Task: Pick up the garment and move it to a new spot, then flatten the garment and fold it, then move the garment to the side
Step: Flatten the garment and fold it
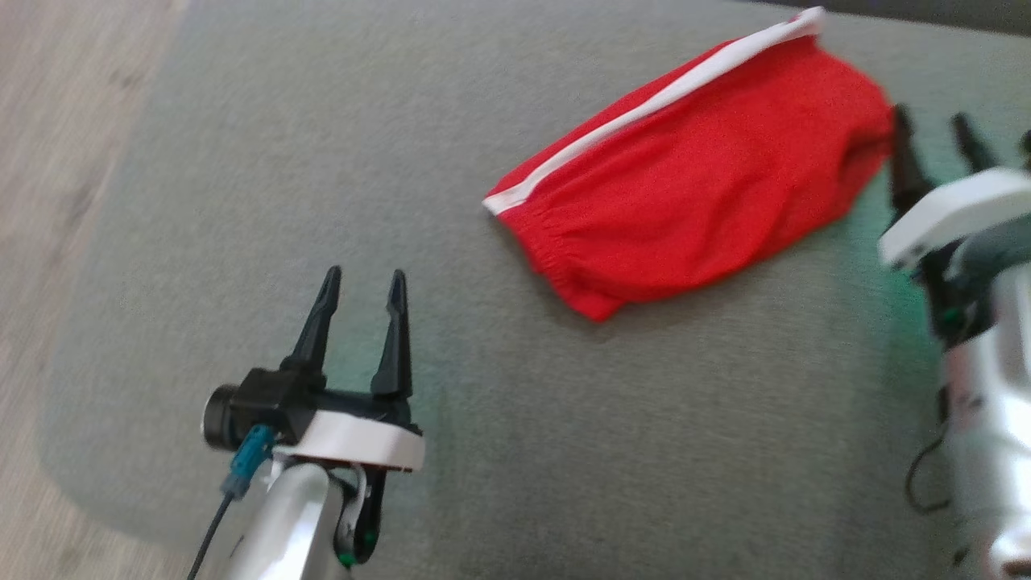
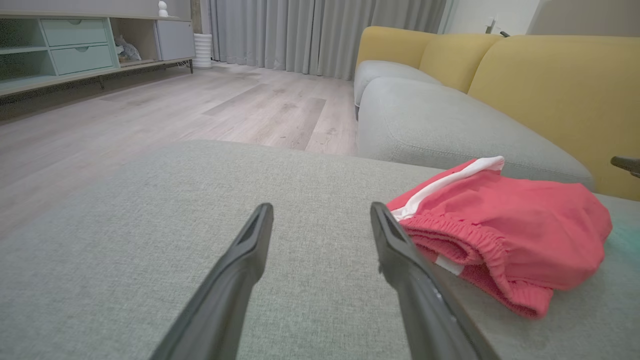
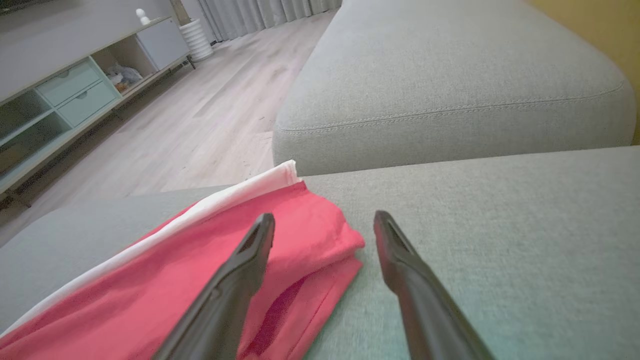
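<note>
Garment (image 1: 693, 169) lies on the sofa seat (image 1: 242, 201), toward its far right part.

Left tool (image 1: 364, 278): nearer than the garment and to its left, well apart, over bare seat.

Right tool (image 1: 932, 121): at the garment's right end. One finger (image 3: 240, 270) is above the garment's edge, the other over seat.

Behind the garment: second seat cushion (image 2: 440, 120). Backrest (image 2: 550, 85) is to the garment's right in the left wrist view.

Floor (image 2: 200, 110): left of the garment, past the seat's edge. Cabinet (image 2: 75, 50) and curtain (image 2: 325, 30) stand far behind the garment, across the floor.
</note>
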{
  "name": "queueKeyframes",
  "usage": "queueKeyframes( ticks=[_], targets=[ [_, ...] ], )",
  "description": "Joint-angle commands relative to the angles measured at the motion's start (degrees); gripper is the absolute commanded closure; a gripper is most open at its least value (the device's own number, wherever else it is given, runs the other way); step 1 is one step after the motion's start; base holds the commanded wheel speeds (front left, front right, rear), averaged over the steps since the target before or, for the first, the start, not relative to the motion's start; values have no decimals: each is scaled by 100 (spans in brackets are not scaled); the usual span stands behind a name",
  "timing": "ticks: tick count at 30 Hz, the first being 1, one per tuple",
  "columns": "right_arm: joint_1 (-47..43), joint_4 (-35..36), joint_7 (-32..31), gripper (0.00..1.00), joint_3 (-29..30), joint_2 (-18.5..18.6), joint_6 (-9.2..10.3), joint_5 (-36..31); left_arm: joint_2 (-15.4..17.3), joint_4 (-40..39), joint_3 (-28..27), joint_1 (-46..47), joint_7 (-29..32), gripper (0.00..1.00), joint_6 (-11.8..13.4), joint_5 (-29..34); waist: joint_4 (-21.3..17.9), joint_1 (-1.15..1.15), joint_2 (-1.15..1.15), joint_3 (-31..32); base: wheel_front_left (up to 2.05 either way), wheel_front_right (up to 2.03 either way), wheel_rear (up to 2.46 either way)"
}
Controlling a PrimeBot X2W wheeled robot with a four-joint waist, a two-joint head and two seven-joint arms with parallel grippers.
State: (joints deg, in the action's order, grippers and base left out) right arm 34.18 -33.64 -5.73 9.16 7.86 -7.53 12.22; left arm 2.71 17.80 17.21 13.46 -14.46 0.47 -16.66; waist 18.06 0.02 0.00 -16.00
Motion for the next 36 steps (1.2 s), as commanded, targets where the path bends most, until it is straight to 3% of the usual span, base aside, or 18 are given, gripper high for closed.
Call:
queueKeyframes(
  ticks=[1,8,15,16,17,18,36],
  targets=[
    [325,-10,-61,0,41,105,4,-68,21,-150,-83,233,-53,0,0,-72,338,-2,0,-318,0,0,0],
    [1014,-1145,-452,0,580,357,4,-335,18,-29,-17,393,-53,0,210,-124,666,-2,0,-465,0,0,0],
    [997,-1842,-649,0,340,437,4,-403,18,8,-29,392,-53,0,283,-141,684,-2,0,-345,0,0,0],
    [988,-1911,-652,8,297,431,4,-388,18,13,-28,387,-53,0,288,-138,666,-2,0,-326,0,0,0],
    [983,-1969,-649,93,254,419,4,-363,18,18,-25,382,-53,0,291,-135,647,-2,0,-307,0,0,0],
    [981,-2015,-630,100,209,411,4,-338,18,19,-21,379,-53,0,291,-134,628,-2,0,-289,0,0,0],
    [288,-1533,921,100,-280,426,4,818,17,73,-173,164,-53,0,210,62,-38,-2,0,273,0,0,0]
  ],
)
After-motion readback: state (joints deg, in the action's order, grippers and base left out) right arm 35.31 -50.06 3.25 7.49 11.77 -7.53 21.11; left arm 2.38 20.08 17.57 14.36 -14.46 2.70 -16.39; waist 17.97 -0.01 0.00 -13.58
